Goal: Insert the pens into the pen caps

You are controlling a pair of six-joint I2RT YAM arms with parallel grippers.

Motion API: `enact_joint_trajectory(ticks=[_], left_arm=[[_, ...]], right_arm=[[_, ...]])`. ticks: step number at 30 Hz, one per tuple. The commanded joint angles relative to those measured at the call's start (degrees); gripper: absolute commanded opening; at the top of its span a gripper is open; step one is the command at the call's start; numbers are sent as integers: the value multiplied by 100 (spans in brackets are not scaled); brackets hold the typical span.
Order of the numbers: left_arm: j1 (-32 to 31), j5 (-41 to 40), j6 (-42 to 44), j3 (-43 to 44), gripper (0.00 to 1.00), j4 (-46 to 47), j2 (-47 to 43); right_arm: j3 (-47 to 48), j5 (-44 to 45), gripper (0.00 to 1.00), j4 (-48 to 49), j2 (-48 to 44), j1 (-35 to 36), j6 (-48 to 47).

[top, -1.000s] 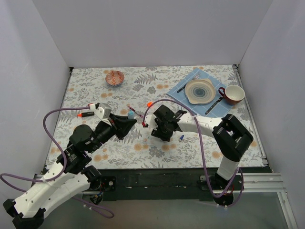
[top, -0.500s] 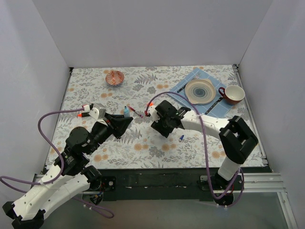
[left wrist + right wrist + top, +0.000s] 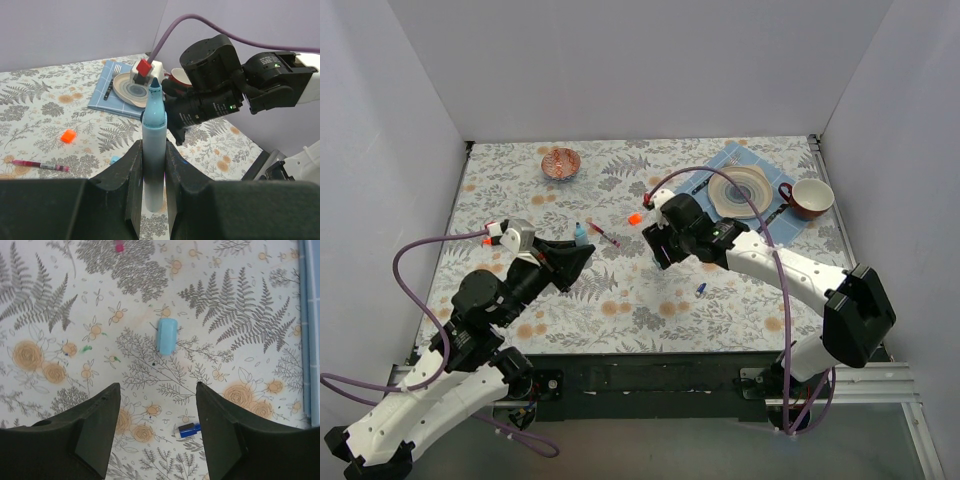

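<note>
White walls box in a table [image 3: 620,305] covered with a fern-and-flower print, where two robot arms work over a scatter of pens and caps. The left arm [image 3: 505,290] reaches in from the near left, and the left jaws are clamped on the barrel of a light-blue marker [image 3: 153,135], holding it upright with its tip pointing up, clear of the table.

Across from it the right arm [image 3: 775,262] stretches in from the near right. The right jaws point down at a slant, spread wide with nothing between them, and hover above the cloth. In the right wrist view a light-blue cap [image 3: 166,335] lies flat on the print just beyond the gap between the two fingers. A dark-blue cap [image 3: 188,430] lies nearer the camera, by the right finger [image 3: 220,430].

An orange cap [image 3: 634,218] sits on the table between the two arms, towards the far side. A dark-red pen [image 3: 603,234] lies flat just to its left, close to the raised marker. None of these three caps is on a pen.

At the far right a blue placemat [image 3: 722,163] carries a patterned plate [image 3: 740,190], with dark cutlery [image 3: 767,222] beside the plate and a red mug [image 3: 807,198] at the mat's right edge. A small red patterned bowl [image 3: 560,162] stands alone at the far left of the table.
</note>
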Motion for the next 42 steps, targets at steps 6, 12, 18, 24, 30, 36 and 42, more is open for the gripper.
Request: enact_joint_trajectory(ticks=[6,12,18,24,30,36,42], left_arm=[[19,-110,9,-35,5,-3,-53],[19,-145,9,-44,5,6,-71],[19,-75,9,-9,4,-46,69],[19,-31,9,52,4,-91,158],[19,-57,9,44,4,-91,158],[19,-31,9,35,4,-91,193],[19,-40,9,44,4,-91,193]], right_arm=[[532,407,66,333,555,-187,744],[1075,265,66,44,1381,-213,29],[1367,28,60,-123,1962,-292,-7],[1455,-149,52,-237,2349,-389,11],[1402,-298,50,-299,2551,-415,29],[1402,-386,48,-255,2762,-424,81],[1402,-228,42,-360,2920,-424,187]])
